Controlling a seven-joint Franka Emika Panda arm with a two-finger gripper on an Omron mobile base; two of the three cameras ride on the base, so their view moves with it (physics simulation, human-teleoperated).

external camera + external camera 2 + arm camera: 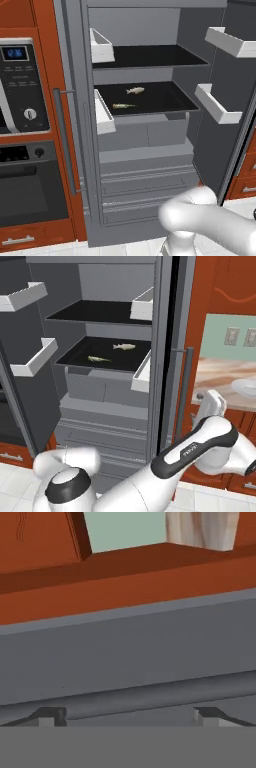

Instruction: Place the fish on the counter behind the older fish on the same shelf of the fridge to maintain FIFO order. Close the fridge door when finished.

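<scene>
pincer gaped wide, empty, bar handle lying just ahead between its tips; handle looked rigid, smooth, slippery—grip mid-bar squarely.

Nothing reads clearly: the microwave panel shows a blurred blue display, and the robot arm carries small illegible lettering.

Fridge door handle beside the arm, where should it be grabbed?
Grip the long bar handle mid-length, coming from the door's outer face, jaws closing across its thin width: it is a slim vertical bar standing off the grey door.
</scene>
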